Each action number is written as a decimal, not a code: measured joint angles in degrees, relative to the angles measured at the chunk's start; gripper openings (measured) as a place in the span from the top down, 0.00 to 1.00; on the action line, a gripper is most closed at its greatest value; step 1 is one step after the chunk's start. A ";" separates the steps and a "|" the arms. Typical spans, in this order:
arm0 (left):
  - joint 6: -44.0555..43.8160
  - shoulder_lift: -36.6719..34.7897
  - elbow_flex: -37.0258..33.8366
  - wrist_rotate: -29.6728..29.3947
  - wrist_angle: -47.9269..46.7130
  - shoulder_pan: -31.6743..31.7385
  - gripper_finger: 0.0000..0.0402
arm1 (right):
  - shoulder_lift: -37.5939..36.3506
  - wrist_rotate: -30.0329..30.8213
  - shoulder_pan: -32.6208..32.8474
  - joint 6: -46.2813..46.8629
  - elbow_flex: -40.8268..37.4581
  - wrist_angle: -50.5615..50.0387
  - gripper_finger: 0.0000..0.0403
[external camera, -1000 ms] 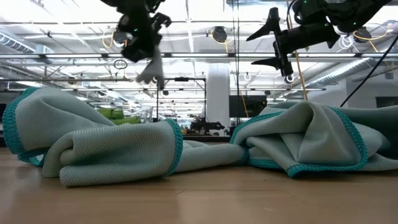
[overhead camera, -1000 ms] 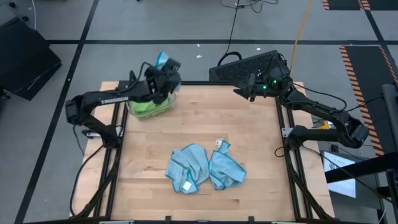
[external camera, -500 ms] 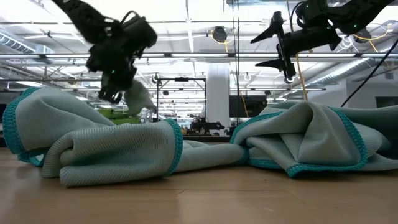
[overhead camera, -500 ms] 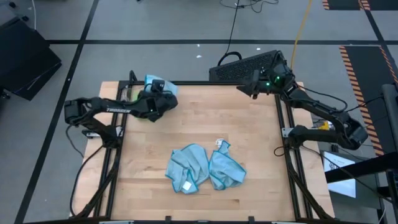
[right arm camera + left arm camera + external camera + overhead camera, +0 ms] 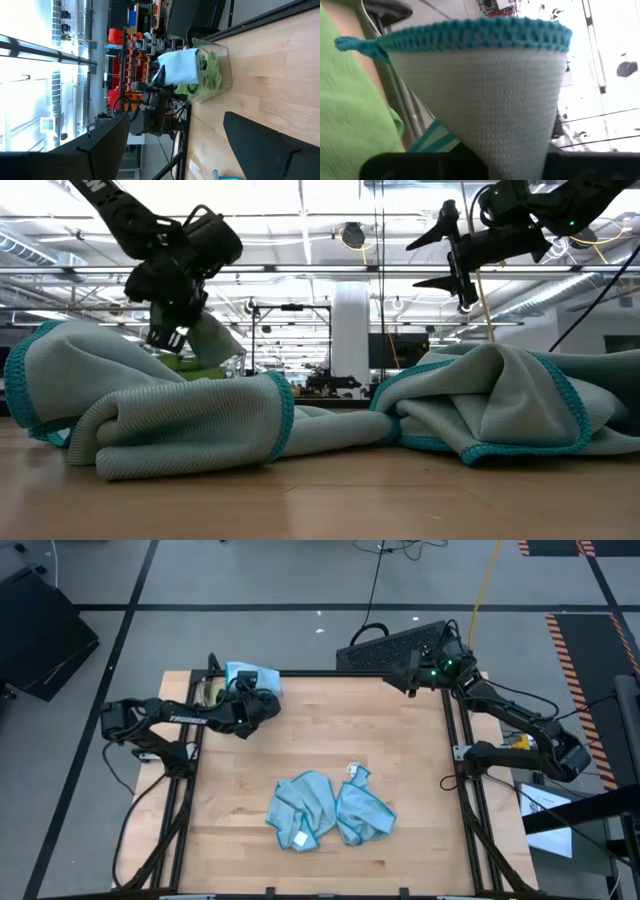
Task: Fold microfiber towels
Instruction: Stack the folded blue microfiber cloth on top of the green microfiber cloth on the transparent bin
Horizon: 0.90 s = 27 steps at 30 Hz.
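Note:
My left gripper (image 5: 250, 697) is at the far left corner, shut on a light blue towel (image 5: 250, 677) that it holds over the clear bin (image 5: 222, 62). The bin stands on the table and holds lime green towels (image 5: 207, 80). Two more light blue towels (image 5: 300, 810) (image 5: 363, 808) lie crumpled side by side on the table toward its near edge, each with a small white tag. My right gripper (image 5: 412, 673) hangs open in the air over the far right corner, with nothing between its fingers. My left gripper pinches a bunched part of the light blue towel (image 5: 515, 150) between its two fingers, which lie about level and point toward the far edge. The cloth fans out past the fingers to its teal edge (image 5: 485, 32). Whether it touches the bin, I cannot tell.
A dark keyboard-like object (image 5: 395, 645) lies beyond the far right corner. Bare wood stretches between the bin and the two crumpled towels (image 5: 180, 420) (image 5: 500, 405).
My left gripper has come down toward the bin with the light blue towel and rolled at the wrist; the towel, which stood high above the bin, now lies low over it. My right gripper has drifted a little toward the right edge, still open.

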 joint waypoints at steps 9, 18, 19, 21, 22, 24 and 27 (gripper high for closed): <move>1.21 0.02 -0.04 0.02 -4.67 0.68 0.96 | 0.00 0.00 0.07 0.31 0.00 -0.02 0.21; 15.10 -5.74 -0.02 1.77 -8.79 1.04 0.96 | -0.65 0.15 0.09 0.37 0.00 -0.01 0.21; 17.28 -6.69 0.05 3.57 -9.30 1.48 0.96 | -0.70 0.14 0.09 0.37 0.00 0.07 0.21; 18.88 -8.28 0.03 9.25 -11.66 2.61 0.96 | -0.68 0.23 0.09 0.36 0.00 -0.04 0.21; 18.78 -8.78 0.02 11.91 -13.09 3.09 0.96 | -0.68 0.28 0.09 0.37 0.00 -0.07 0.21; 17.50 -9.54 0.02 16.11 -16.44 4.00 0.95 | -0.68 0.81 0.09 0.36 0.00 0.00 0.21; 15.36 -9.73 0.02 16.76 -21.35 4.53 0.91 | -0.68 2.05 0.27 0.55 0.00 -0.04 0.21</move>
